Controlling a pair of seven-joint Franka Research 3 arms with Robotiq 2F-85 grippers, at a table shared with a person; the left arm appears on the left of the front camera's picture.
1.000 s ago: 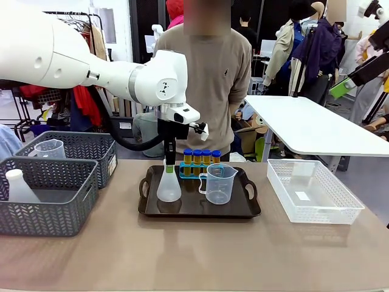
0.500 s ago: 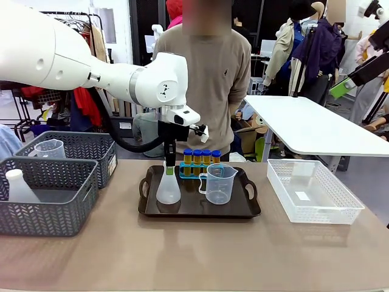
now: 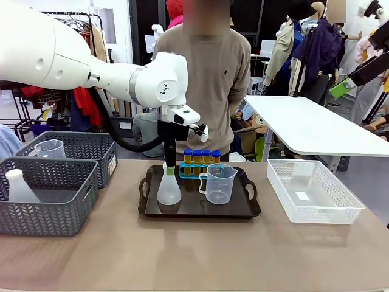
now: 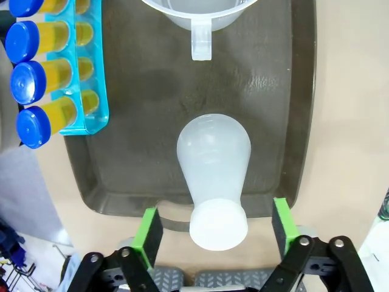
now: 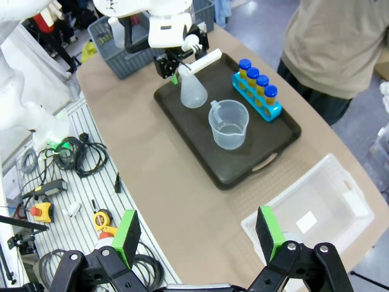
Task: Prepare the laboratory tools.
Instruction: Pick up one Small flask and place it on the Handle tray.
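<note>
The left tool (image 4: 213,228) has stayed at about the same height over the last second, its green pads spread wide either side of the flask (image 4: 214,176) neck without touching (released, I judge). The flask stands upright at the black tray's (image 4: 292,121) near-left corner, long axis vertical, directly beneath that tool; the beaker (image 3: 219,184) sits just beside it, the blue rack (image 3: 193,171) of capped tubes (image 3: 201,156) along the tray's far edge. The right tool (image 5: 194,237) hangs spread and empty, well off the bench.

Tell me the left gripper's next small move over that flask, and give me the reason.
Probably lift the left gripper straight up and away. Its green pads stand apart on either side of the flask neck without touching it, and the flask stands upright on the black tray beside the beaker and the tube rack, so it looks placed.
</note>
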